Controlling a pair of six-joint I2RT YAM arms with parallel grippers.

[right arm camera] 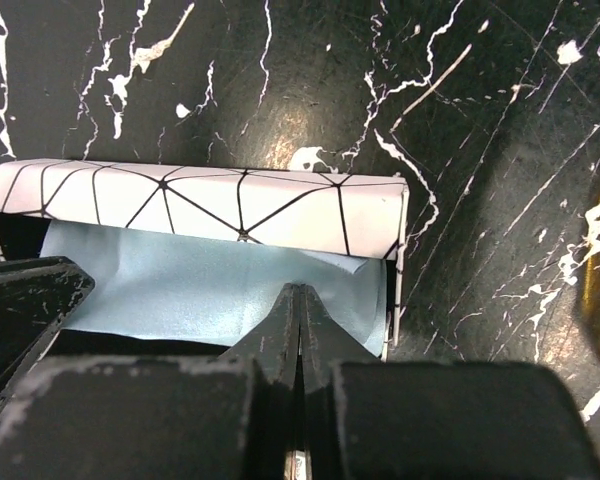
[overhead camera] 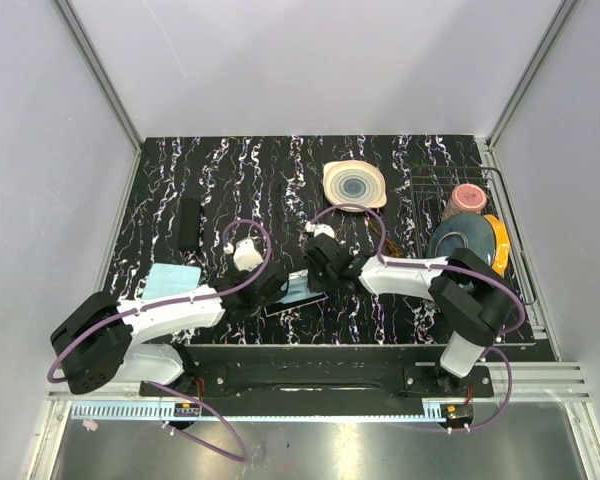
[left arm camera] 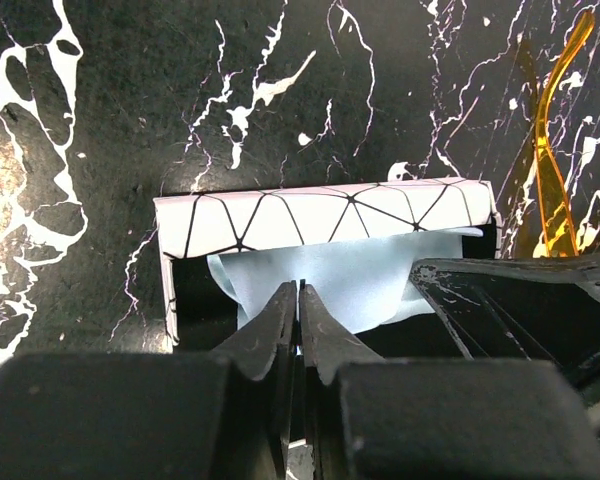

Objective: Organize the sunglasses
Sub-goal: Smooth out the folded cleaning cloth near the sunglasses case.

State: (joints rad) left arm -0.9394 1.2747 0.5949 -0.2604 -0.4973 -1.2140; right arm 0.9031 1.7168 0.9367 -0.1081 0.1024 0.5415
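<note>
Centre frame, top view: left pincer (overhead camera: pixel 281 289) and right pincer (overhead camera: pixel 316 282) sit nose-to-nose over a pale blue cloth (overhead camera: pixel 300 292) on the black marbled tabletop (overhead camera: pixel 400 160). Out at the left, well apart, lies a flat black case (overhead camera: pixel 188 224).

Over to the left wrist: pincer tips are pressed together at the near edge of the cloth, which spills from a white box (left arm camera: pixel 325 215) with a black line pattern. Pinched or not, can't tell. And the sunglasses (left arm camera: pixel 550 150): an amber arm at upper right, on the tabletop just beside the box's right end.

Right wrist now: pincer fully closed, tips at the cloth's near edge, with the box lying across the frame behind it.
</note>
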